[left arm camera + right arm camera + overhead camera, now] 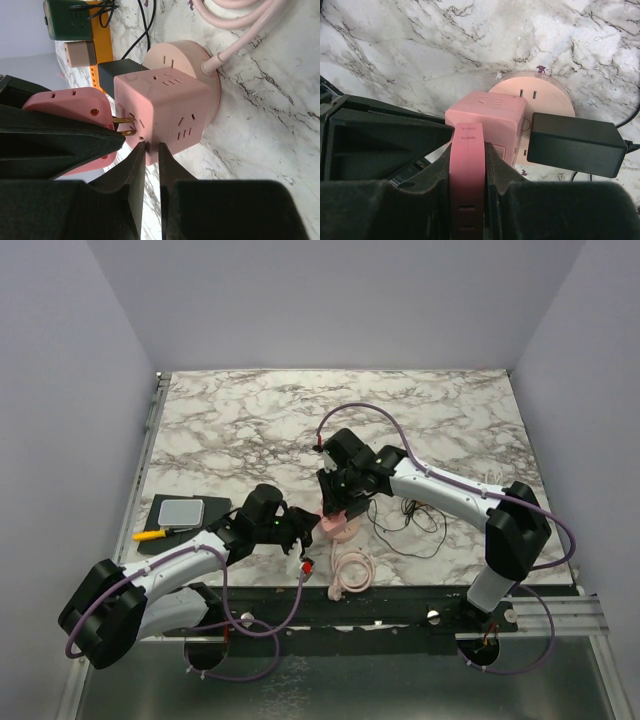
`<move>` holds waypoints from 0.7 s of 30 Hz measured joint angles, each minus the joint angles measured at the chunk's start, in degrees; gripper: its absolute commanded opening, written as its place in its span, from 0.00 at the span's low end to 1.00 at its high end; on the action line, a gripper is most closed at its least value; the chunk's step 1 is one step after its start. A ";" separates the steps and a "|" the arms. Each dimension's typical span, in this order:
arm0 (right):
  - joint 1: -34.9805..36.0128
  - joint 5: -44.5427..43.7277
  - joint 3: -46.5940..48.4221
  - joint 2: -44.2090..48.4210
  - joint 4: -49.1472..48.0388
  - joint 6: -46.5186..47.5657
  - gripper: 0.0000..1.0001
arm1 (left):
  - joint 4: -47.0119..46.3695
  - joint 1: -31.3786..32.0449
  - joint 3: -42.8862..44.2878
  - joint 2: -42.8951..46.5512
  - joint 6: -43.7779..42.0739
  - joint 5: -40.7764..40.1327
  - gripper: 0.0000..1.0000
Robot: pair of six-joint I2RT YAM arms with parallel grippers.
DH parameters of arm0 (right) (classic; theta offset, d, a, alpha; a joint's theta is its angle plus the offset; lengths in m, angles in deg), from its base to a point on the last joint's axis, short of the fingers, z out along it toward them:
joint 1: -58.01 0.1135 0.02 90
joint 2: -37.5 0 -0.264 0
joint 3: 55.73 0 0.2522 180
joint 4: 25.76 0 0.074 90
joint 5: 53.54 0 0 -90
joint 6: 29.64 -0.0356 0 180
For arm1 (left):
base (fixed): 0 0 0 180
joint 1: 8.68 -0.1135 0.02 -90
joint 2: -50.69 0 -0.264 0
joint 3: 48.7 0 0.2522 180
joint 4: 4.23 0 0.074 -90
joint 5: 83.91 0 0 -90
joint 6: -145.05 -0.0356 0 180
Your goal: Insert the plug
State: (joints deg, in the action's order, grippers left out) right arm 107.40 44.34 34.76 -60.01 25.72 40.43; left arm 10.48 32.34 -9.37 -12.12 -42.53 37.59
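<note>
Your right gripper clamps the pink plug. Its prongs point straight at the socket cube, tips just meeting its side face and not pushed in. Your left gripper sits at the cube's lower edge, fingers almost together; you cannot tell whether they pinch it.

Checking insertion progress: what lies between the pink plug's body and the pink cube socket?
Only two brass prongs of the plug, in the left wrist view.

You cannot tell whether the prongs of the plug have entered the pink cube; the pink cord runs off the left wrist view's top edge.
</note>
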 measured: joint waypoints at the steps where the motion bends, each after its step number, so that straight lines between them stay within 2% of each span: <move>1: 0.17 -0.39 0.02 0.00 0.02 0.00 0.01 | 0.00 0.00 0.00 0.02 0.02 0.00 0.15; 21: 0.81 -4.02 0.24 0.42 1.05 0.02 0.01 | 0.02 0.74 -0.11 0.66 0.26 -0.90 0.08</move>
State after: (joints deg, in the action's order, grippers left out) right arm 108.21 40.32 35.00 -59.60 26.77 40.46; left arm 10.50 33.08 -9.48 -11.46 -42.27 36.70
